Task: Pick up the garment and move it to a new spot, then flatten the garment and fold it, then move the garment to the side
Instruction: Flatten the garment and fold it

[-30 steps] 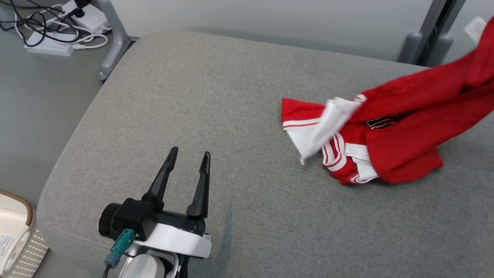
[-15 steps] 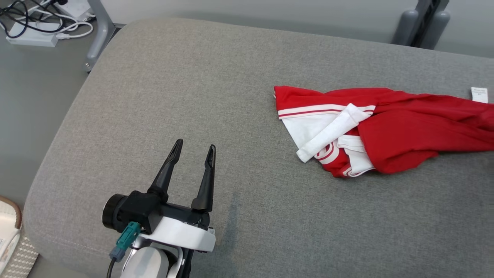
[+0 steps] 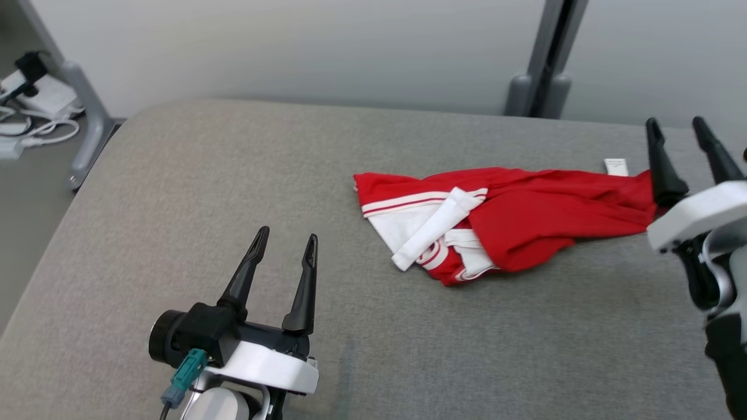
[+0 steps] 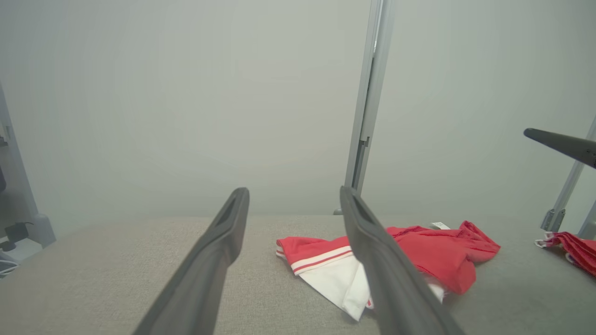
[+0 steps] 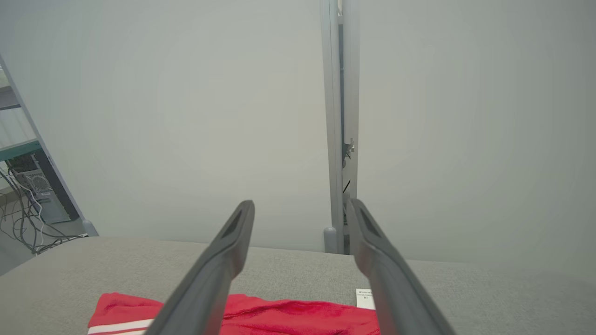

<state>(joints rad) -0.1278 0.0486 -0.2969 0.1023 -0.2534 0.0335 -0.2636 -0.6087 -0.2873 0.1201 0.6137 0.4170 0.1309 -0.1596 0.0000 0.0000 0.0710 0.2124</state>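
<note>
- Garment (image 3: pixel 525 210): red with white striped trim. It lies crumpled on the grey cushion (image 3: pixel 233 175), right of centre in the head view. It is neither spread flat nor folded.
- At the garment's left end there is a white panel with a rolled white strip across it. Bunched red cloth runs off to the right.
- White label (image 3: pixel 615 167): lies at the garment's far right edge, on the cushion.
- Left tool (image 3: pixel 289 233): fingers set wide and empty. It sits over the near left part of the cushion, well apart from the garment, pointing toward the far wall (image 3: pixel 292 46).
- Right tool (image 3: pixel 674 121): fingers also spread wide, with nothing between them. It is stationed at the garment's right end.
- In the head view one finger of the right tool overlaps the red hem. Contact cannot be confirmed.
- In the right wrist view the garment (image 5: pixel 298 316) lies below the fingers.
- Surroundings: an upright post (image 3: pixel 543 58) stands behind the cushion, and cables (image 3: pixel 23 122) lie on the floor at left.
- A second red cloth (image 4: pixel 570 244) shows at the right edge of the left wrist view.
</note>
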